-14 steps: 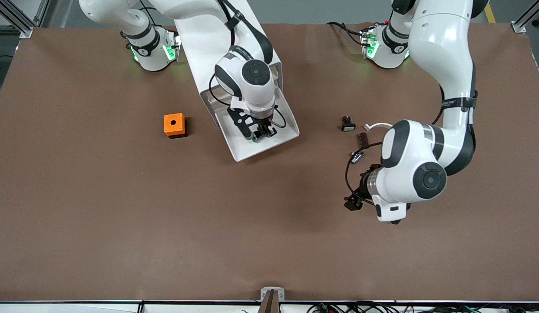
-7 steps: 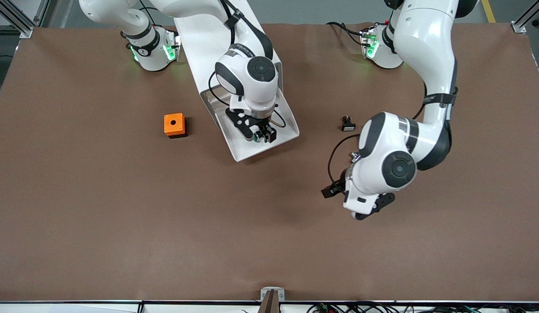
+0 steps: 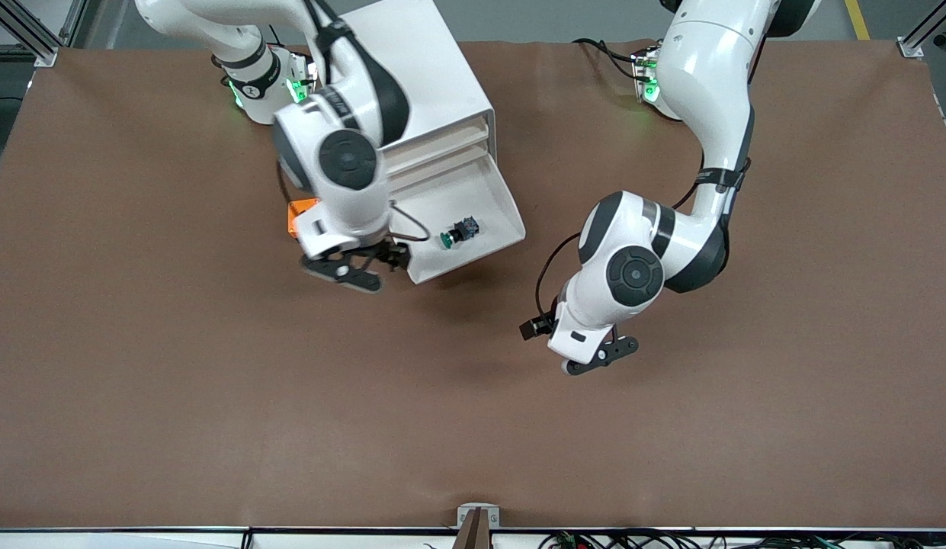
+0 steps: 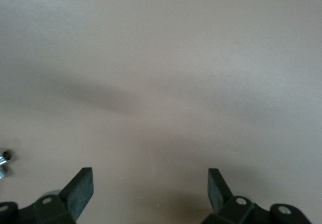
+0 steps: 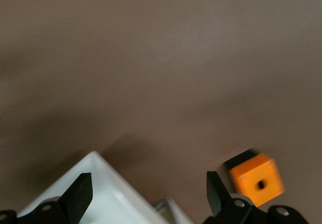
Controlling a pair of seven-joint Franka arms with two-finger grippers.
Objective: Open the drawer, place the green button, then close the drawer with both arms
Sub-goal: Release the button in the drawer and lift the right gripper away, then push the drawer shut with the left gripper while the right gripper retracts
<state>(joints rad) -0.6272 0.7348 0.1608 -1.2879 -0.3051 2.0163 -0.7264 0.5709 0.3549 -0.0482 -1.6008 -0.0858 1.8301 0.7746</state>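
No text, label, brand or number can be read on anything here. The black bands on the arms carry small pale print, but it is too small to make out.
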